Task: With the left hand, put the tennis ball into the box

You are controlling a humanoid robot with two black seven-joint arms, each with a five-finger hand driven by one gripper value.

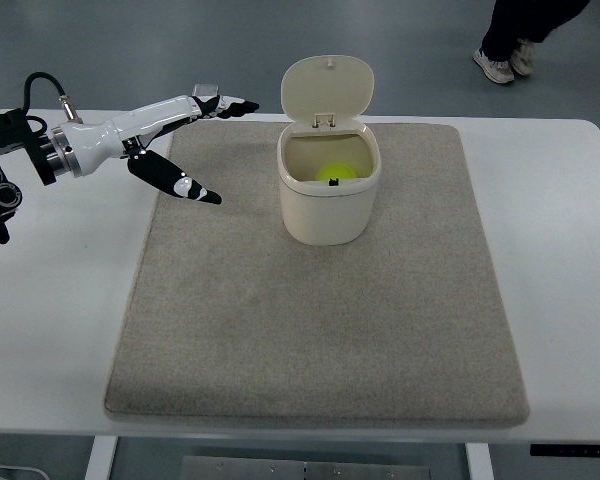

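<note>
You have the left hand (185,140), white with black fingertips, reaching in from the left edge of the top view on a white and black arm, and it hangs over the far left corner of the grey felt-like mat (320,330), with its fingers spread apart and nothing between them: the upper fingers point toward the box, the thumb slants down over the mat. The yellow-green tennis ball (332,173) lies inside the cream plastic box with rounded corners (327,210), low against the near wall of its opening. The box stands upright on the far half of the mat, well apart from the hand, and its hinged cream lid (327,90) is tipped open and standing up behind it. The mat lies on a white table (570,300). Beyond the table's far edge you can see a person's legs and pale shoes (505,62) on the grey floor.
</note>
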